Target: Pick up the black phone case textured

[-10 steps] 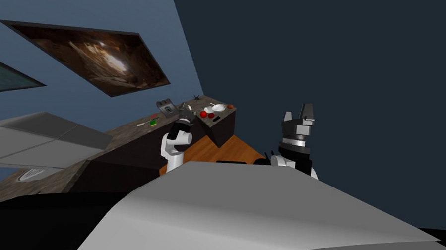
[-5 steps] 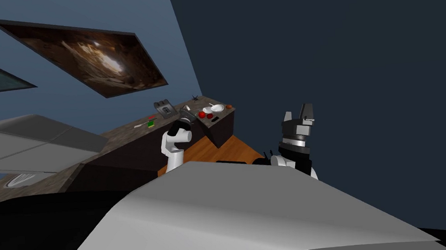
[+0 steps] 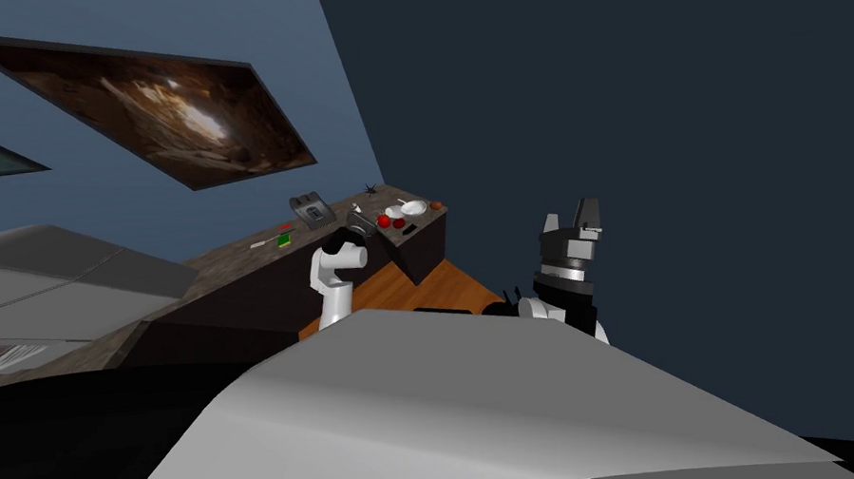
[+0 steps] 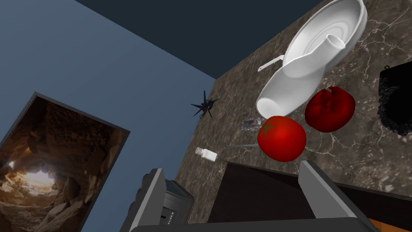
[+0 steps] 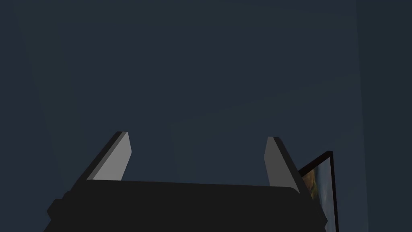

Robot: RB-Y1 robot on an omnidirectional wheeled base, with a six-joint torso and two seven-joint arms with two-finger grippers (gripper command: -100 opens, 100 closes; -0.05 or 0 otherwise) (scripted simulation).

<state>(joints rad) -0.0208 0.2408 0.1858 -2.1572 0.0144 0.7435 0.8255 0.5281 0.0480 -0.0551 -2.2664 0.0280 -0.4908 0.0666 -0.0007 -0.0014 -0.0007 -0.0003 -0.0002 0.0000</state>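
Black phone case [image 4: 396,100] is lying past the tomato [image 4: 281,139], which my left jaws (apart, like the right jaws) are risking bumping.

Blue wall [image 3: 209,39], darker navy wall [image 3: 642,91], framed cave picture [image 3: 158,110], brown marbled counter [image 3: 217,260], perhaps wooden orange floor [image 3: 391,297].

the counter [image 4: 362,153] has a brown marbled top over a dark front. near its end by the dark wall, a white dish with a handle [image 4: 310,40] lies partly behind a white vase [image 4: 281,94]. a tomato [image 4: 281,139] and a lobed red fruit [image 4: 330,109] lie just beside the vase. the black phone case [image 4: 396,102] lies near the front edge. a dark spiky thing [image 4: 204,105] sits at the back corner, with a small white bottle [image 4: 206,154] and a toaster [image 4: 169,201] further along the back edge.
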